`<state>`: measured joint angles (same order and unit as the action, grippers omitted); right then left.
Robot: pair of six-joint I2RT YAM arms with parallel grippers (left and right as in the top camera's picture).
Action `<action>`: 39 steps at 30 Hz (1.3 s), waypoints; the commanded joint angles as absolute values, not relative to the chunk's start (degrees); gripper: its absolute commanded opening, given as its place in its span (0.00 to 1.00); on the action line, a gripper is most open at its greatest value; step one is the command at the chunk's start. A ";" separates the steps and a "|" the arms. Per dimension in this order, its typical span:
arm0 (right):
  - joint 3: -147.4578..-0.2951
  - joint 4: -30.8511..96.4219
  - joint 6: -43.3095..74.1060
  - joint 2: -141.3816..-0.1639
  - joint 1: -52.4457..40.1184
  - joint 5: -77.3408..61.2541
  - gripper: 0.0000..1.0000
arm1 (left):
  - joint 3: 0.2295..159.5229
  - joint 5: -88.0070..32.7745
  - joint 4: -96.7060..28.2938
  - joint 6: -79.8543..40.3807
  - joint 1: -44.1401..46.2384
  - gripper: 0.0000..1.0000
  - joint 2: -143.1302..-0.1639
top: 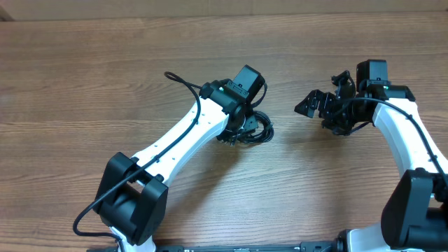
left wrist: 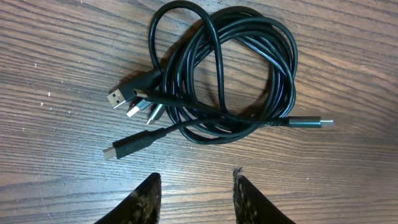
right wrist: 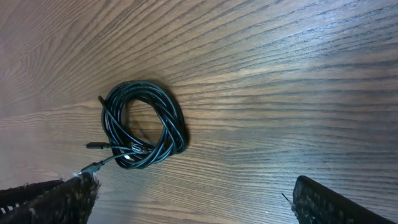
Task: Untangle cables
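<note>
A tangled coil of black cables (left wrist: 224, 74) lies on the wooden table, with several plug ends sticking out at its left and one at its right. It also shows in the overhead view (top: 257, 129) and in the right wrist view (right wrist: 144, 124). My left gripper (left wrist: 196, 190) is open and empty, hovering just short of the coil; in the overhead view it (top: 241, 129) sits over the coil and hides part of it. My right gripper (top: 315, 106) is open and empty, to the right of the coil and apart from it; it also shows in the right wrist view (right wrist: 193, 193).
The bare wooden table (top: 105, 70) spreads to the left and the front. The left arm's own black cable (top: 183, 82) loops above its white link. The right arm's white link (top: 409, 133) stands at the table's right edge.
</note>
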<state>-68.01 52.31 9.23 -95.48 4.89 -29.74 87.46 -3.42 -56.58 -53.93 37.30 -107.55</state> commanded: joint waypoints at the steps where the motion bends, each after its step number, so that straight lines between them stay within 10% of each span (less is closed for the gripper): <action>1: -67.81 52.07 9.19 -95.44 5.17 -29.54 1.00 | 86.72 -3.64 -56.73 -53.84 37.26 0.35 -108.40; 39: -67.83 52.07 9.19 -95.44 5.17 -29.54 1.00 | 86.67 -1.13 -53.91 -59.20 39.70 0.15 -120.05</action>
<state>-68.01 52.31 9.21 -95.48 4.89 -29.71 87.35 -1.89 -54.06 -58.37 39.40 -118.76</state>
